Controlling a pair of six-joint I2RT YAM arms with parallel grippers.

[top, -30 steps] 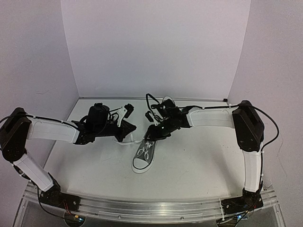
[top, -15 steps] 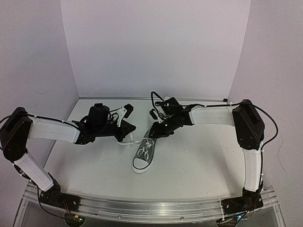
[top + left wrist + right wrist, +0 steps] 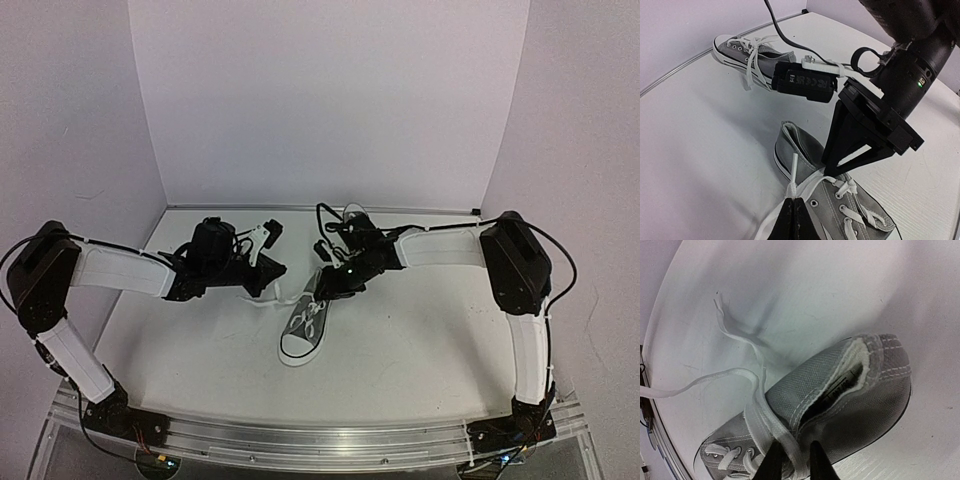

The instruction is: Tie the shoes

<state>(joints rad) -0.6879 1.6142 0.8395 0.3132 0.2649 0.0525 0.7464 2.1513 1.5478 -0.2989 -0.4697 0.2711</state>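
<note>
- Left gripper (image 3: 793,212): pressed together, pinching a white lace end (image 3: 794,172) above the near shoe (image 3: 303,328).
- Right gripper (image 3: 794,447): fingertips narrowly apart astride a lace loop (image 3: 760,412); I cannot tell whether it grips.
- Near shoe: mid-table (image 3: 430,340), toe toward the front edge.
- Far shoe (image 3: 752,50): near the back wall (image 3: 330,100).

a flat white tabletop (image 3: 420,350) meets pale lilac backdrop walls (image 3: 330,100) at the back; a silver aluminium rail (image 3: 320,440) lines its near edge.

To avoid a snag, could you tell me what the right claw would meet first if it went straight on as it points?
Probably the lace between the tips of the right claw, then the shoe beneath.
</note>
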